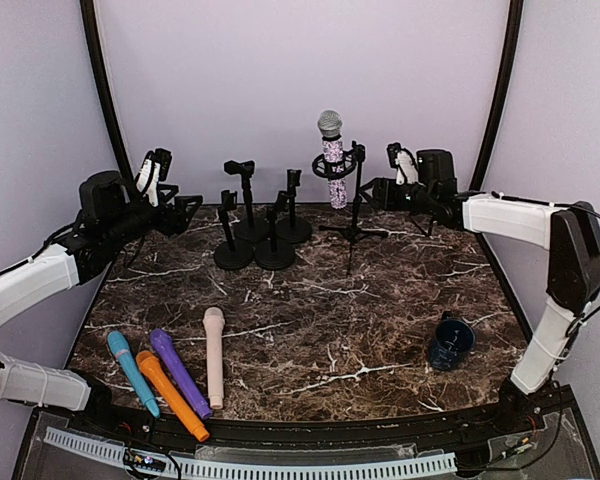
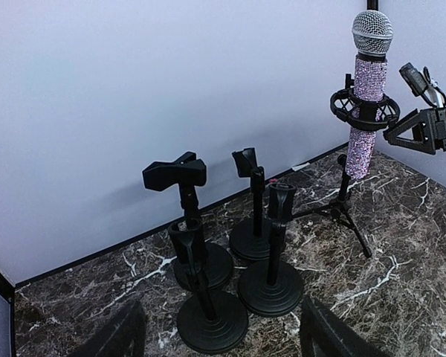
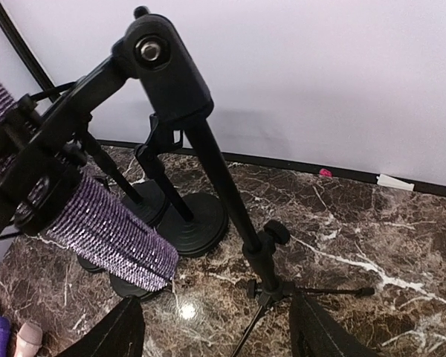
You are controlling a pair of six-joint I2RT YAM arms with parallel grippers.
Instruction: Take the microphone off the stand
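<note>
A glittery purple microphone (image 1: 332,160) with a silver mesh head stands upright in the ring mount of a black tripod stand (image 1: 355,215) at the back centre. My right gripper (image 1: 400,165) hovers just right of the mount, open. In the right wrist view the microphone's body (image 3: 104,230) slants at the left, the stand's pole (image 3: 223,186) runs down between my fingers, and the gripper (image 3: 215,335) holds nothing. My left gripper (image 1: 155,172) is raised at the far left, open and empty. From there the microphone (image 2: 366,104) shows at the upper right.
Several empty black desk stands (image 1: 260,235) with round bases cluster left of the tripod, to the right of my left gripper (image 2: 223,338). Several coloured microphones (image 1: 170,370) lie at the front left. A dark blue cup (image 1: 450,342) sits at the front right. The tripod's legs (image 3: 320,291) spread over the marble.
</note>
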